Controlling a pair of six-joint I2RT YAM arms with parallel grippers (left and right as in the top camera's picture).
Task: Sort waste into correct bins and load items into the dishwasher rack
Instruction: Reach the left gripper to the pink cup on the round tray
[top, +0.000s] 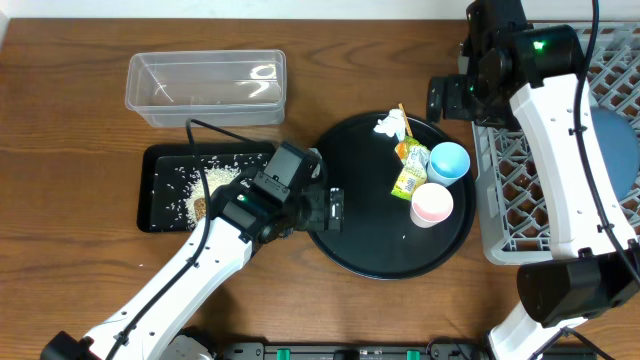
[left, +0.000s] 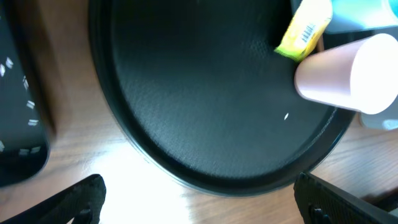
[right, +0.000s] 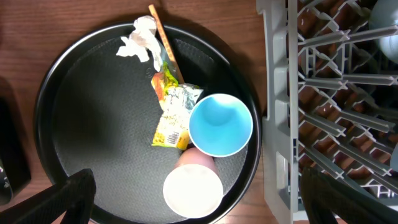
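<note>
Sorting is part done. The black rectangular tray (top: 160, 205) carries the white rice grains (top: 218, 178) with a brown lump (top: 200, 207) among them, and the dark blue plate (top: 618, 150) lies in the dishwasher rack (top: 520, 200). The clear tub (top: 205, 88) holds nothing I can make out. Outstanding on the round black tray (top: 360, 235) are the crumpled tissue (right: 140, 38), the chopstick (right: 163, 38) lying beside the tissue and under the printed wrapper (right: 171, 115), the light blue cup (right: 221, 124) standing mouth up against that wrapper, and the pink cup (right: 194, 186) touching the blue one. The left gripper (left: 205, 202) hangs over the tray's near-left rim, jaws spread wide and holding nothing. The right gripper (right: 202, 199) hovers above the cups, likewise spread and unladen. In my judgement the step in hand is clearing the round tray. The right arm is best placed to take a cup, and the closing jaws must avoid the neighbouring cup and the wrapper.
</note>
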